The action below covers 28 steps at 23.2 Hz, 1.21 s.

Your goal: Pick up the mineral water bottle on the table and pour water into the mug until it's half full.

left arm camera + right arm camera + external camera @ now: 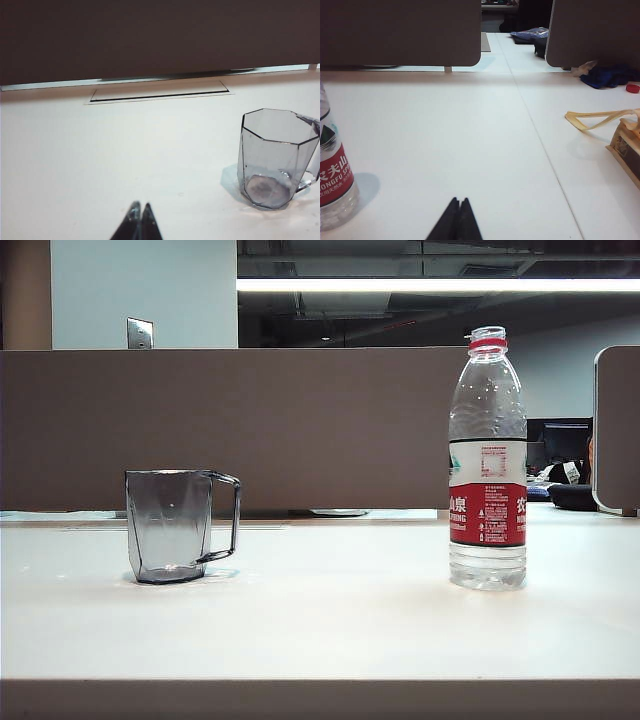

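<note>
Left pincer (140,209): two dark fingertips pressed together, clenched on nothing, well above the table at the bottom centre of the left wrist view; absent from the exterior view.
Right pincer (459,204): likewise clenched and empty, tips meeting at the bottom centre of the right wrist view.
Table (320,630): wide flat white tabletop with a dark grey-brown front edge, filling the lower half of the exterior view.
Mineral water bottle (487,460): tall clear plastic bottle with a red neck ring and red-and-white label, upright on the table at right of the exterior view, no cap visible above the ring; in the right wrist view it stands at the lower left edge.
Water (487,565): clear liquid visible below the label; upper level hard to read.
Mug (170,526): small smoky-grey transparent faceted plastic mug, upright at left, handle toward the bottle, apparently empty, well apart from the bottle.
Far background: brown partition panels; a paper bag (625,142) at right of the right wrist view.
Step in hand: approach. The right pincer, nearer the bottle, should spread wide, close on the labelled waist, lift vertically, and tilt slowly over the mug rim.
</note>
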{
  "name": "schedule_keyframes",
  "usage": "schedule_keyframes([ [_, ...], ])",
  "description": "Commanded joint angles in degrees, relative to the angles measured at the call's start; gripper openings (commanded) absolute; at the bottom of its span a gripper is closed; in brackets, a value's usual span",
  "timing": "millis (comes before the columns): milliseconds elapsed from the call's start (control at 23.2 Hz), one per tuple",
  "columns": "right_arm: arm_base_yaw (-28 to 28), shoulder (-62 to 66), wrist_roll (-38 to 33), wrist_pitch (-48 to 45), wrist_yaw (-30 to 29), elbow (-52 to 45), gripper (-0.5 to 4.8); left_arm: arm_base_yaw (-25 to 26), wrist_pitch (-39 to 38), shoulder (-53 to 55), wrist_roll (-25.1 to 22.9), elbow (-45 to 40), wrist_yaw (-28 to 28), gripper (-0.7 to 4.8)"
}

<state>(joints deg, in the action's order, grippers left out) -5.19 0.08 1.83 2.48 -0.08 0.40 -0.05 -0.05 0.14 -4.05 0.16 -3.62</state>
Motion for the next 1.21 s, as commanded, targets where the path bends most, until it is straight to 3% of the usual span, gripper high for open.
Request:
schedule_keyframes([
  [43, 0.00, -0.13, -0.13, -1.03, -0.11, -0.31, -0.05, 0.07, 0.26, 0.02, 0.07, 0.20, -0.28, -0.05],
  [345, 0.02, -0.13, -0.35, -1.05, -0.11, -0.17, -0.05, 0.07, -1.20, 0.02, 0.96, 0.24, -0.28, -0.05],
  [389, 0.02, -0.13, -1.18, -1.25, -0.11, -0.04, -0.05, 0.04, -1.14, 0.02, 2.25, 0.42, -0.31, -0.05],
  [518, 0.00, -0.13, -12.70, -4.79, 0.00, 2.43, -0.05, 0.04, -1.77, 0.02, 11.69, 3.72, -0.31, -0.05],
  [691, 0.00, 0.11, -16.85, -4.28, 0.07, 8.50, -0.05, 0.07, -3.54, 0.07, 15.06, 10.25, -0.28, -0.05],
  [907, 0.02, 4.28, -15.23, 8.33, -0.44, 26.69, -0.05, 0.04, -8.46, 5.25, 13.11, 26.18, -0.66, -0.05],
  [1080, 0.02, 12.20, -13.55, 6.71, -4.11, 34.47, -0.05, 0.00, -7.67, 13.38, 13.07, 33.18, -3.69, -0.05],
  [1209, 0.00, 22.56, -13.57, 6.75, -10.80, 41.05, -0.05, -0.57, -7.54, 21.66, 11.56, 38.42, -9.22, -0.05],
])
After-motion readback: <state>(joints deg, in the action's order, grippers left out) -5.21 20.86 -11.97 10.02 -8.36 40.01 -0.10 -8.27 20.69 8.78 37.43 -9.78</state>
